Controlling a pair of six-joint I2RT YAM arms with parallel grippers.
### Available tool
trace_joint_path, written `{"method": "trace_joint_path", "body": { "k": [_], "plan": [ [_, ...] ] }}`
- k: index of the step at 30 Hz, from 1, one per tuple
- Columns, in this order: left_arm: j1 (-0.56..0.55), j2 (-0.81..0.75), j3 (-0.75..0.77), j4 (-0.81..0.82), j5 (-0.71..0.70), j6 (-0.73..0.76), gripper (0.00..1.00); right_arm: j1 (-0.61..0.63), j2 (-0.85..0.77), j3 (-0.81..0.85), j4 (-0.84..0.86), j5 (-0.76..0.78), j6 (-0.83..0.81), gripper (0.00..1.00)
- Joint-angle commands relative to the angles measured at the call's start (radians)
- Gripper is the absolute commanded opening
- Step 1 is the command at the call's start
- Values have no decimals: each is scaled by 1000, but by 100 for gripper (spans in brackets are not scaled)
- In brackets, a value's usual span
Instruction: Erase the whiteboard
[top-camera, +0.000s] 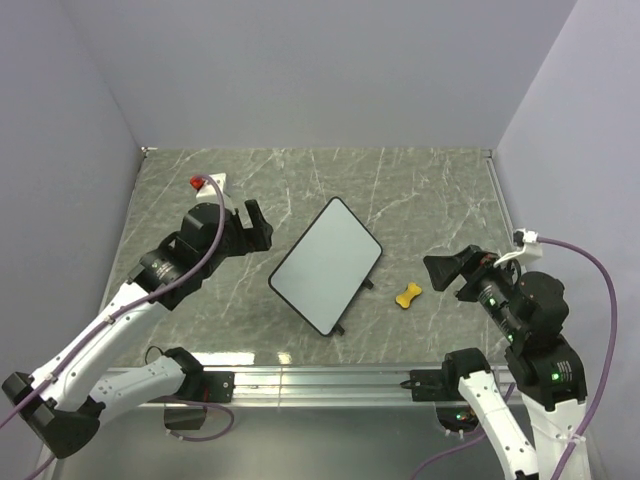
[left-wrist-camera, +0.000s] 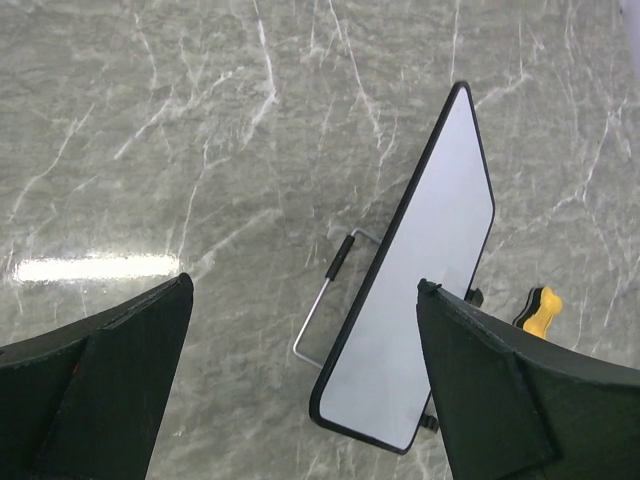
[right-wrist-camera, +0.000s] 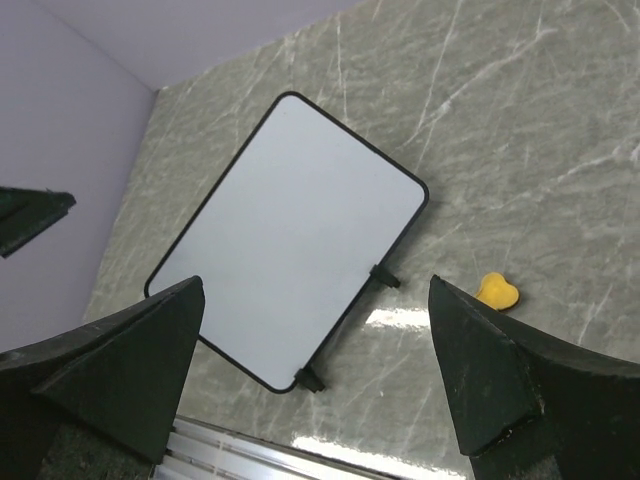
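Grey marble table (top-camera: 420, 190) walled by lilac panels, whiteboard (top-camera: 325, 265) diagonal mid-table, face plain white, yellow eraser (top-camera: 408, 296) just right, left gripper (top-camera: 258, 226) and right gripper (top-camera: 441, 271) flanking it, both spread wide, empty

I log the whiteboard (top-camera: 325, 265) at my twelve o'clock: blank face, black frame, long axis one-to-seven, feet toward four.

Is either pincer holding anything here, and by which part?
Nothing is held: left pincer and right pincer are both open and empty, apart from the whiteboard and yellow eraser.
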Motion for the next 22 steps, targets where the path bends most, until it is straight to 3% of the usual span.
{"method": "trace_joint_path", "body": {
  "k": [1, 11, 22],
  "plan": [
    [26, -13, 30, 49, 56, 24, 99, -3, -8, 21, -56, 4, -37, 100],
    [55, -137, -69, -4, 14, 18, 99, 0, -12, 18, -76, 47, -93, 100],
    [58, -150, -123, 13, 57, 27, 99, 0, -18, -50, -24, -45, -22, 100]
  ]
}}
